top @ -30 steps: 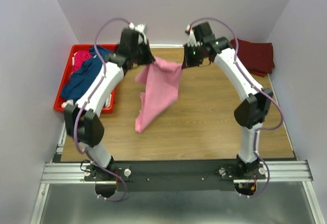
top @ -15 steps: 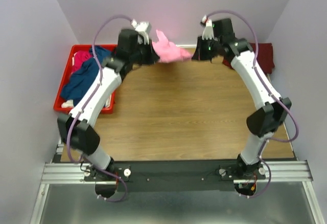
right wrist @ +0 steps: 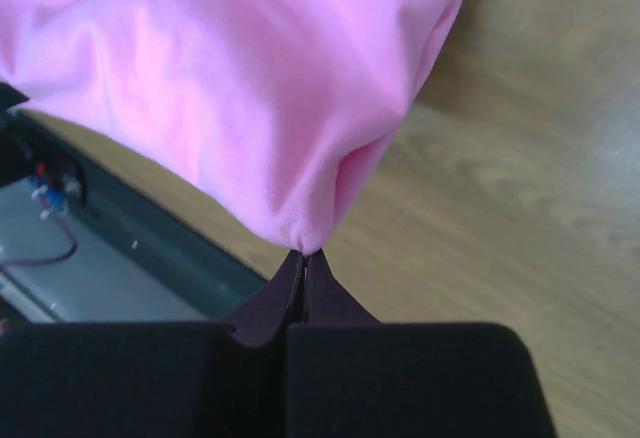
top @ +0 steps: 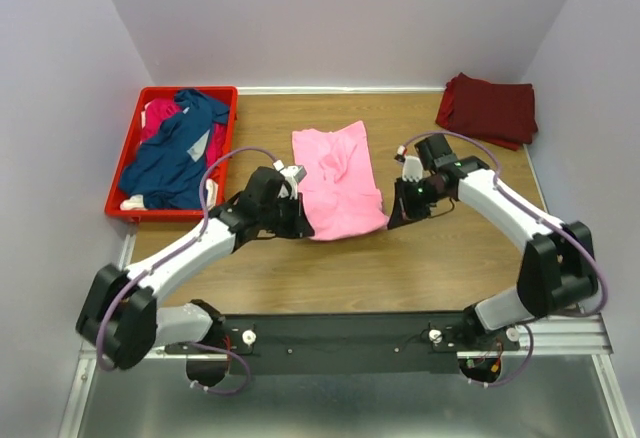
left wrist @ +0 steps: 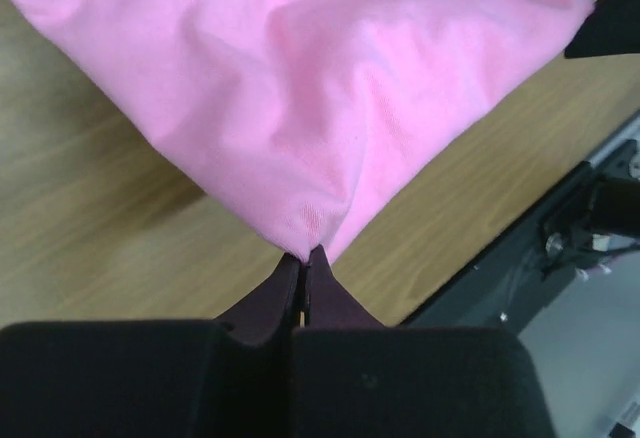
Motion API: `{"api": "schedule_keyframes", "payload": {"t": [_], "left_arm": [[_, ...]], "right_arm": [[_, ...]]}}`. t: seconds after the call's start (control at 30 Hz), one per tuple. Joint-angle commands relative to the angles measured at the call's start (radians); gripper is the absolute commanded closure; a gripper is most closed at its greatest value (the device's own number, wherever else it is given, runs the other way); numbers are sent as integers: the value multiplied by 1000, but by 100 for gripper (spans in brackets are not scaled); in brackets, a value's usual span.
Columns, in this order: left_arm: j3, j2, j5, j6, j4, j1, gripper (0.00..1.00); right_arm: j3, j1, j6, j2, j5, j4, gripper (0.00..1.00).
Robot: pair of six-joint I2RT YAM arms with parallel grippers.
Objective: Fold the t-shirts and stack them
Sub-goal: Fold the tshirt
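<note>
Both wrist cams crop the pink shirt [left wrist: 330, 88] at the top edge. In the crate [top: 165, 90], the magenta shirt [top: 158, 116] is mostly buried under the navy shirt [top: 170, 158].

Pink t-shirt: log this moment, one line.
pink t-shirt: spread on table | left gripper: shut on corner | right gripper: shut on corner

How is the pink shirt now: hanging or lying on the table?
Lying. The pink shirt rests wrinkled on the table; the left tool and the right tool pinch its near corners.
</note>
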Motion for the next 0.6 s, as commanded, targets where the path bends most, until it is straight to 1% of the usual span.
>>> {"api": "schedule_keyframes", "payload": {"t": [0.0, 0.13, 0.2, 0.3, 0.33, 0.37, 0.4, 0.43, 0.47, 0.5, 0.53, 0.57], "left_arm": [[-65, -168, 77, -84, 40, -39, 100], [-91, -199, 140, -103, -10, -105, 100], [-94, -214, 144, -104, -42, -149, 100], [-103, -257, 170, -104, -74, -162, 100], [-91, -269, 149, -113, -82, -162, 100], [-78, -275, 131, -113, -91, -157, 100], [-62, -275, 118, -116, -95, -129, 100], [-48, -268, 127, -115, -87, -128, 100], [-24, -257, 135, -109, -78, -78, 100], [-12, -242, 141, -92, -70, -52, 100], [17, -204, 144, -78, -52, 6, 100], [33, -179, 147, -61, -44, 29, 100]], "right_arm": [[-68, 7, 48, -113, -170, -31, 99], [-28, 6, 36, -145, -216, -130, 99], [6, 6, 27, -153, -238, -193, 99], [35, 7, 3, -157, -261, -250, 99], [61, 7, 2, -150, -242, -258, 99], [83, 7, 2, -150, -227, -258, 99], [101, 6, 2, -125, -203, -259, 99], [125, 7, 4, -108, -186, -256, 99], [186, 7, 6, -84, -169, -256, 99], [219, 6, 6, -59, -152, -255, 99], [295, 6, 3, 0, -126, -256, 99], [329, 6, 4, 29, -111, -255, 99]]}}
